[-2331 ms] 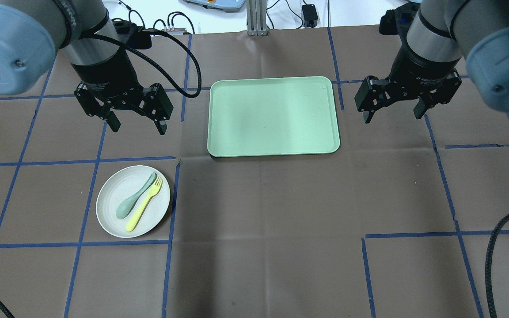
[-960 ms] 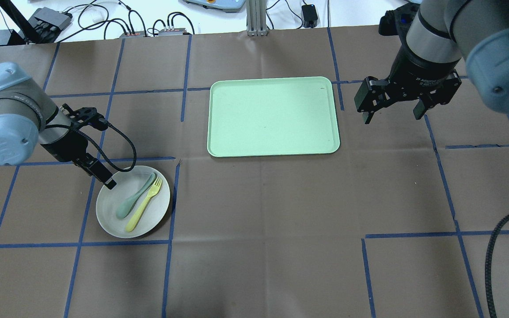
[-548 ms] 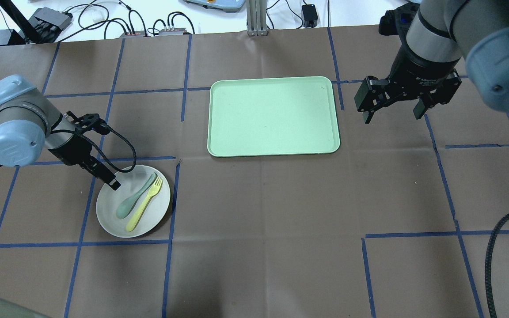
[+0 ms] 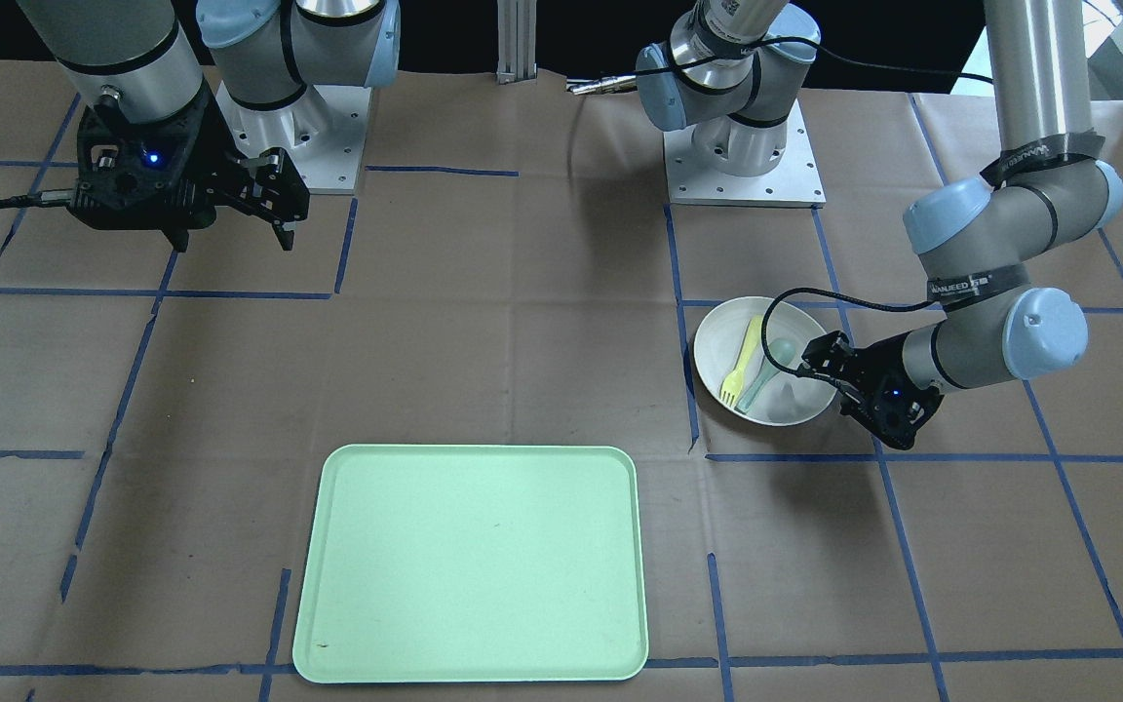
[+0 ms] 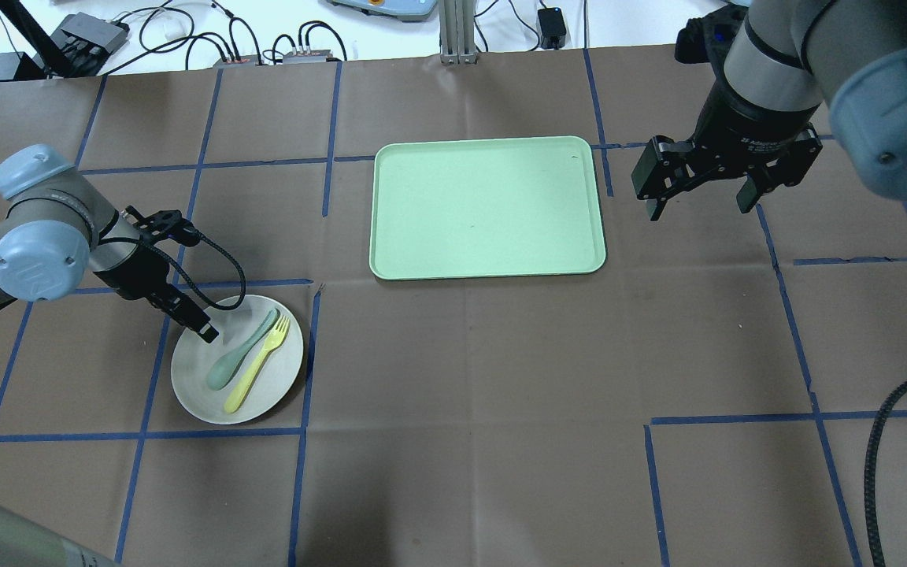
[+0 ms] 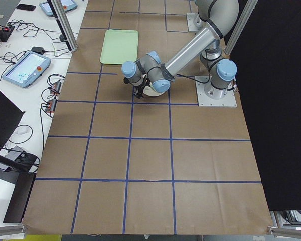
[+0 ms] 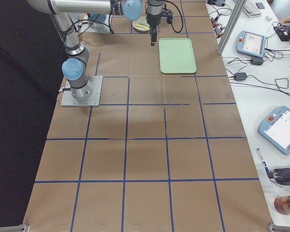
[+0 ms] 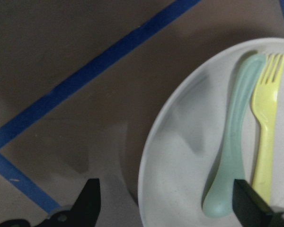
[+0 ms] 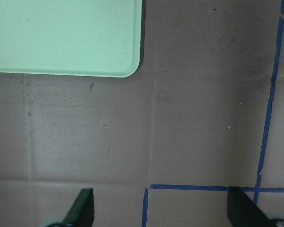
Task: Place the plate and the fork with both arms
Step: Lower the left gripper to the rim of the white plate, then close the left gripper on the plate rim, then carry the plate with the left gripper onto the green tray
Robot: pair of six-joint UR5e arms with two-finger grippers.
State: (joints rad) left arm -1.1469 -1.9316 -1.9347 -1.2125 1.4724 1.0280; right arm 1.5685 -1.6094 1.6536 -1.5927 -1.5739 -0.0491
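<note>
Overhead and front-facing views face each other, sharing the mint-green tray (image 5: 488,208), twelve o'clock versus six. End views sit far; left wrist view hugs the plate (image 8: 180,179).

In the left wrist view the plate (image 8: 175,156) is cut off by the right and bottom edges. The end of the handle of the fork (image 8: 265,118) is covered by a fingertip (image 8: 248,205) of the left gripper (image 8: 164,189). In the right wrist view only one corner of the tray (image 9: 61,33) is seen. From the left end, the plate is largely hidden behind the near arm.
</note>
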